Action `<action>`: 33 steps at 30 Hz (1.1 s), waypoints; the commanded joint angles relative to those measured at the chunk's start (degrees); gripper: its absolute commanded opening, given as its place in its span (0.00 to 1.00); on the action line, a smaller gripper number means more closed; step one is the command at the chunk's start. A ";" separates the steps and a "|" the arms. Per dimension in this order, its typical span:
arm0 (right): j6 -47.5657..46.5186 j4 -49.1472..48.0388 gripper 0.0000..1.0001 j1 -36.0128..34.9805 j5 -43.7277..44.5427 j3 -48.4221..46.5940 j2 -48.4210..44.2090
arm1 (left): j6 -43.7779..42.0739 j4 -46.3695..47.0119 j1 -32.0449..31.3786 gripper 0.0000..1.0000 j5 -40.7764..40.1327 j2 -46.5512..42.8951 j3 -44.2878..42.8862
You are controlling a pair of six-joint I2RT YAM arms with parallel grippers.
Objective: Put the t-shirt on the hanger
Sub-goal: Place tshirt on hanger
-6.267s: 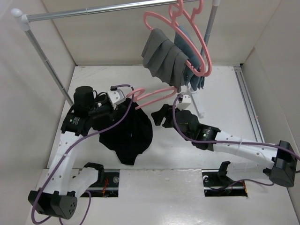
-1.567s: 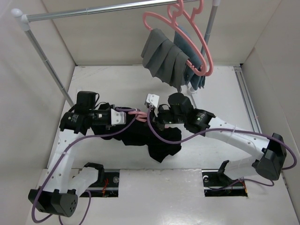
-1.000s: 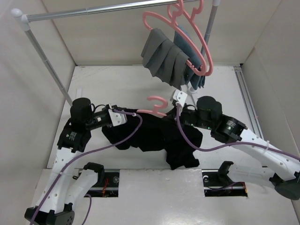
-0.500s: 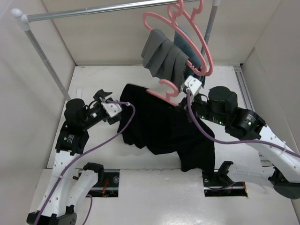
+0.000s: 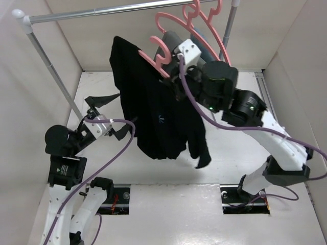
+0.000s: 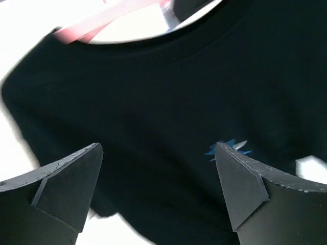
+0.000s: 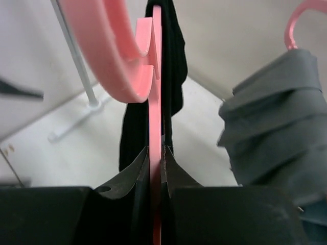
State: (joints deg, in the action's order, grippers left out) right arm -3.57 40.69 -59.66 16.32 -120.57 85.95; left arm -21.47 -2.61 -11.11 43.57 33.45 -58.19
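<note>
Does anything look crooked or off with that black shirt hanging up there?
Slightly. The t-shirt droops unevenly from the hanger, one bottom corner hanging lower than the rest. The hanger looks slanted in the right gripper, its hook not on the rail.

Top external: fixed, high behind arm bases, looks down and forward across white table [image 5: 225, 158] to clothes rail [image 5: 102, 10]; widest, farthest view.
Left wrist: looks out between left fingers [image 6: 66, 189], close on black t-shirt [image 6: 153, 112], which fills the blurred frame.
Right wrist: looks up along pink hanger [image 7: 155, 132] held between right fingers [image 7: 127, 204], very near; dark grey garment [image 7: 276, 117] at right.
All three views share t-shirt and hanger.
</note>
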 commanded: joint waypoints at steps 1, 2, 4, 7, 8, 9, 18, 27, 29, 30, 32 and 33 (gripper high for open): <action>2.86 -11.84 0.00 -4.23 9.15 -4.93 5.00 | 12.05 2.45 0.13 0.89 7.31 -0.32 -2.97; 4.44 -13.42 0.00 -5.37 11.43 -4.93 6.06 | 13.81 1.31 0.13 0.95 7.93 -0.32 -2.98; 6.29 -17.81 0.00 -8.09 17.24 -2.57 7.73 | 16.80 -2.03 0.13 1.00 8.45 -0.84 -4.38; 13.39 -23.35 0.00 -8.63 19.89 4.89 8.97 | 15.15 -10.81 0.13 1.00 6.71 -1.46 -5.00; 15.77 -27.81 0.00 -8.63 21.20 9.61 8.97 | 13.84 -13.62 0.13 1.00 5.83 -1.46 -5.52; 20.05 -29.86 0.00 -8.63 22.34 11.48 9.58 | 10.87 -16.43 0.13 1.00 5.04 -1.46 -5.53; 25.36 -32.60 0.00 -9.78 34.84 2.81 24.34 | 5.13 -33.34 0.13 1.00 -3.05 4.87 -7.55; 28.97 -32.60 0.00 -9.78 32.55 -1.15 28.74 | 2.23 -35.71 0.13 1.00 -12.01 7.07 -3.96; 29.67 -32.60 0.00 -9.78 32.55 -1.68 29.27 | 1.44 -33.87 0.13 1.00 -12.63 5.58 -1.23; 30.72 -32.60 0.00 -10.30 31.94 -1.68 29.27 | 1.44 -32.82 0.13 1.00 -12.63 4.96 -0.09; 31.35 -32.60 0.00 -10.30 31.32 -2.29 29.79 | 1.44 -29.83 0.13 1.00 -13.25 3.73 2.46; 32.13 -32.60 0.00 -10.30 30.62 -2.99 29.80 | 1.44 -29.21 0.13 1.00 -13.25 3.73 2.99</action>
State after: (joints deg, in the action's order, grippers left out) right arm 25.74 15.27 -68.75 46.85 -117.03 117.25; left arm -17.50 -30.55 -11.05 33.10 37.12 -58.76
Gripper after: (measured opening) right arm 0.135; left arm 0.996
